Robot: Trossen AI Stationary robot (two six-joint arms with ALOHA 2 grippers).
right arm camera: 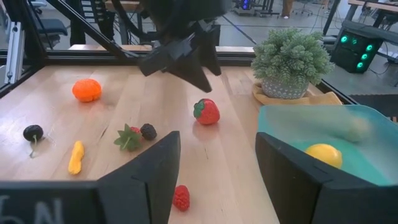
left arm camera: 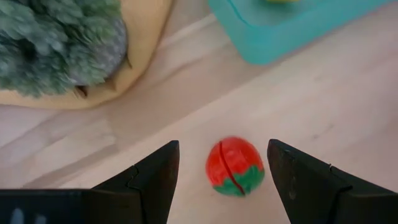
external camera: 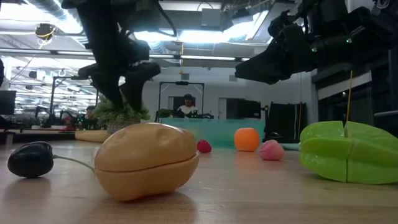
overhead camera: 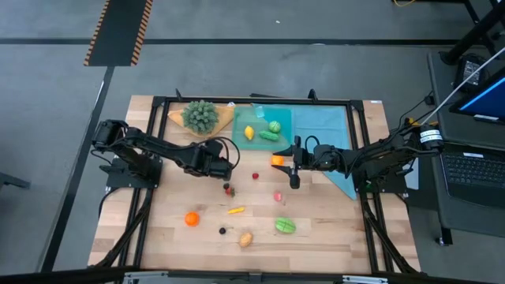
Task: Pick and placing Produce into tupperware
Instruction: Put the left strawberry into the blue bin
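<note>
**Left gripper poised over a strawberry**

Near the middle of the table point(overhead camera: 158, 229), just this side of the tupperware point(left arm camera: 298, 31), the left gripper point(left arm camera: 222, 149) hangs over a red toy strawberry point(left arm camera: 234, 165). Its fingers are spread apart with the fruit in the gap between them, touching neither. The strawberry lies on bare wood and is not gripped. That spread, wider than the fruit, looks chosen so the fingers can come down on either side of it before closing.

The right gripper point(right arm camera: 217, 142) waits at the near right edge of the tupperware. Its fingers are also apart and from above a small orange piece shows between them. It faces left across the table toward the other arm, probably held back so the two do not meet over the same fruit. The orange piece point(overhead camera: 278, 160) lies on the table below it; they do not touch.

The tupperware sits at the far side, to the right of the bushy plant point(left arm camera: 56, 43) and its wooden dish point(left arm camera: 146, 37). It already holds a lemon point(right arm camera: 323, 154) and some green pieces, so the task appears partly done.

Most of the produce is not yet in. An orange point(overhead camera: 192, 219), a yellow-orange stick point(overhead camera: 236, 210), a tan piece point(overhead camera: 246, 239), a green piece point(overhead camera: 285, 226) and a raspberry point(overhead camera: 278, 196) are scattered across the near half. The strawberry seems the next to go. It is round, so it may roll if only one finger catches it.
</note>
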